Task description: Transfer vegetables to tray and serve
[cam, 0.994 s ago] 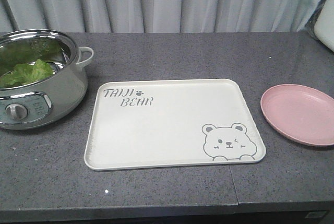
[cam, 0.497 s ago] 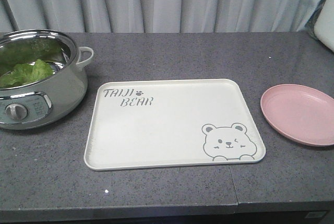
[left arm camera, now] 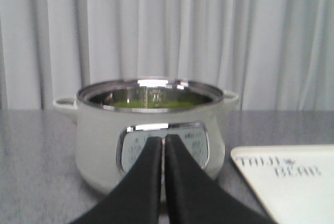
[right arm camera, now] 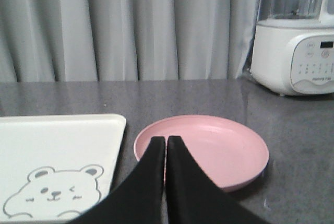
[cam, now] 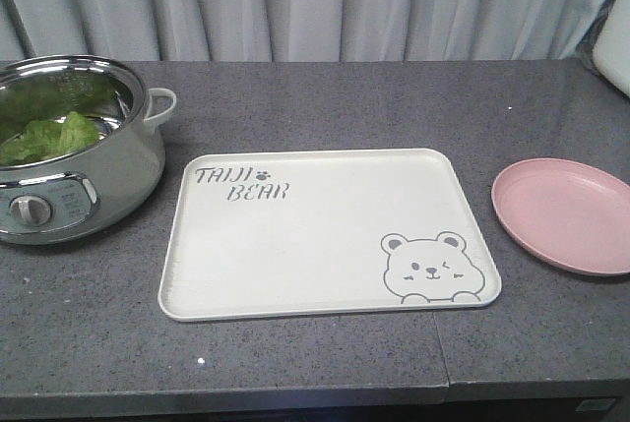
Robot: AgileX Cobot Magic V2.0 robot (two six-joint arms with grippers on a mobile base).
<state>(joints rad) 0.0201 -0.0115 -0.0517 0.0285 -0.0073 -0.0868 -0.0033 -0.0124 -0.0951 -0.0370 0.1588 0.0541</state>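
- Lettuce leaf (cam: 51,137) inside pot (cam: 118,181) on table (cam: 325,97), left of tray (cam: 295,245).
- Left gripper (left arm camera: 163,140): jaws pressed together, holding nothing, facing pot.
- Right gripper (right arm camera: 166,140): jaws pressed together, empty, before pink plate (right arm camera: 219,145).

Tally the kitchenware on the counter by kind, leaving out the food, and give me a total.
electric pot: 1
tray: 1
pink plate: 1
white countertop appliance: 1
Total: 4
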